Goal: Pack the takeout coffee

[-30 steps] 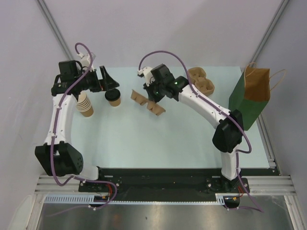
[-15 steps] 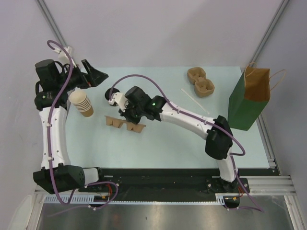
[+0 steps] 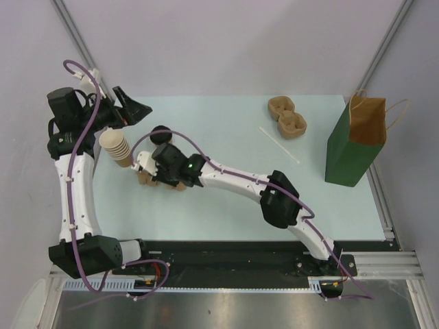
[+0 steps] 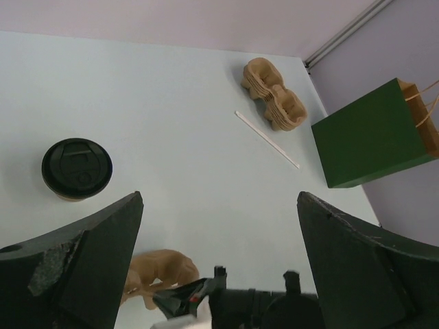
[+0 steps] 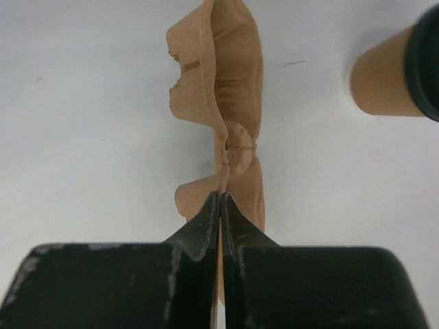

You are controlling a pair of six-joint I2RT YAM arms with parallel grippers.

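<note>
Leftward since half a second ago, the right gripper (image 5: 220,199) clamps the pulp carrier (image 5: 236,89). In the top view the takeout coffee (image 3: 162,135) stands apart at its 12 o'clock. Meanwhile the left gripper (image 4: 219,199) gapes wide, coffee at 9 o'clock in its wrist view.

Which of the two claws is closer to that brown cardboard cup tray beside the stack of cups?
The right one. The right gripper is shut on the cup tray, pinching its middle ridge. The left gripper hangs open, apart from the tray, near the table's far left corner.
</note>
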